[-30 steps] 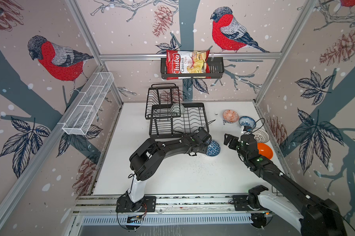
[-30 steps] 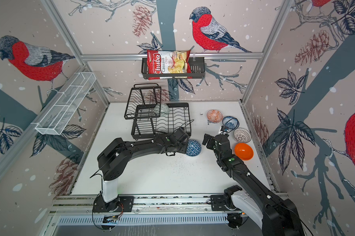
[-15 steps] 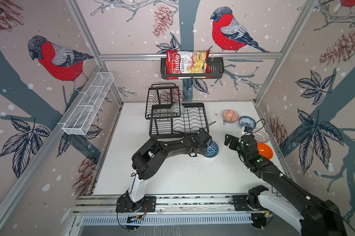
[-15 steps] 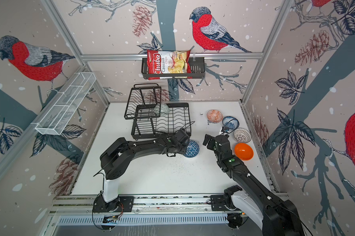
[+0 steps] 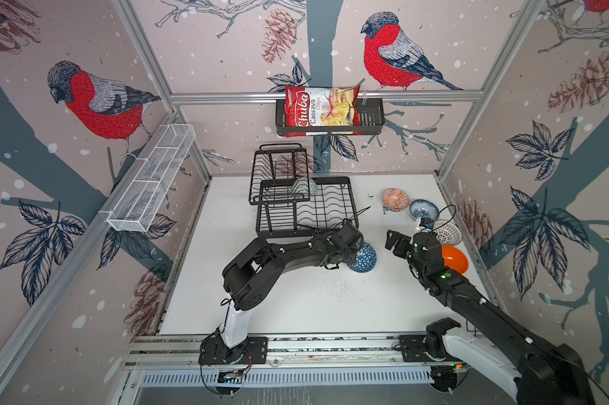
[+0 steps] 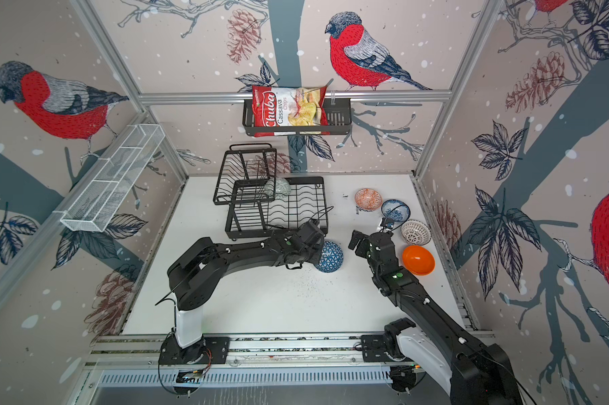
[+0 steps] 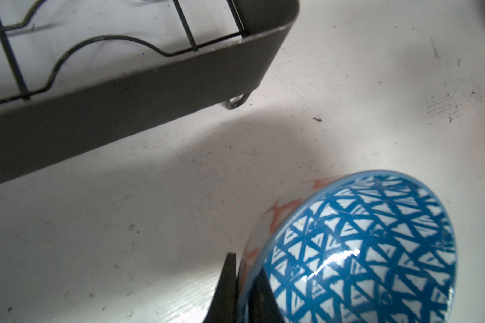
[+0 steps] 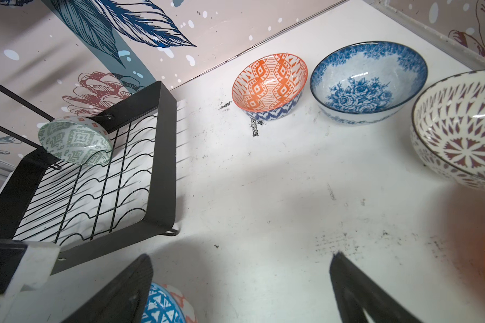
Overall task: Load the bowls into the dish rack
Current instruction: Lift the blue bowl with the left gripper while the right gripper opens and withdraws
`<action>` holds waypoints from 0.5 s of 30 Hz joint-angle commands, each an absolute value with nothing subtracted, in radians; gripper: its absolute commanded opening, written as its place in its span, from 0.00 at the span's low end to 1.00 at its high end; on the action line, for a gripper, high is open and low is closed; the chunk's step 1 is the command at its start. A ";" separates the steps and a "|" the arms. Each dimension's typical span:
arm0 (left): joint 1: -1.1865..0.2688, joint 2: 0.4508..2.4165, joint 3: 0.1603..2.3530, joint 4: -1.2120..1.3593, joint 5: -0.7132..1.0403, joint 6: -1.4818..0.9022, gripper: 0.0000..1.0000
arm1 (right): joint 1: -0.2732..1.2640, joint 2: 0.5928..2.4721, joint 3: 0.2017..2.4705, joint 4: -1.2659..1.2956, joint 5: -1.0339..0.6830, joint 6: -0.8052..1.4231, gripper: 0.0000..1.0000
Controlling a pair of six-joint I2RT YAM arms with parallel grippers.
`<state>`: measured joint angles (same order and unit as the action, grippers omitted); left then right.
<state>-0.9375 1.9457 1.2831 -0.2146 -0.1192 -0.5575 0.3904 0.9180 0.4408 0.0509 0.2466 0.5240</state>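
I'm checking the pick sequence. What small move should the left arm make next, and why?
Probably a short lift straight up. The left gripper pinches the rim of the dark blue bowl, which hangs tilted and low, just outside the front wall of the dish rack. Raising it first should clear that wall before the bowl moves in over the rack.

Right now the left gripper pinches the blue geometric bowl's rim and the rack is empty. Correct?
No: the rack is not empty; the right wrist view shows a grey-green bowl in it. The left gripper does pinch the geometric bowl by its rim.
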 commanded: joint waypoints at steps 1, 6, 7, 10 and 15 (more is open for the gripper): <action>-0.937 1.915 1.286 -0.194 -0.185 -0.514 0.00 | 0.391 0.913 0.440 0.066 0.291 0.543 1.00; -0.936 1.819 1.274 -0.089 -0.227 -0.447 0.00 | 0.388 0.881 0.426 0.070 0.329 0.565 1.00; -0.936 1.798 1.273 -0.067 -0.256 -0.435 0.00 | 0.384 0.868 0.418 0.074 0.340 0.572 1.00; -0.936 1.748 1.268 0.006 -0.392 -0.396 0.00 | 0.369 0.829 0.404 0.074 0.369 0.614 0.99; -0.934 1.685 1.222 0.278 -0.500 -0.241 0.00 | 0.342 0.716 0.378 0.074 0.359 0.663 0.99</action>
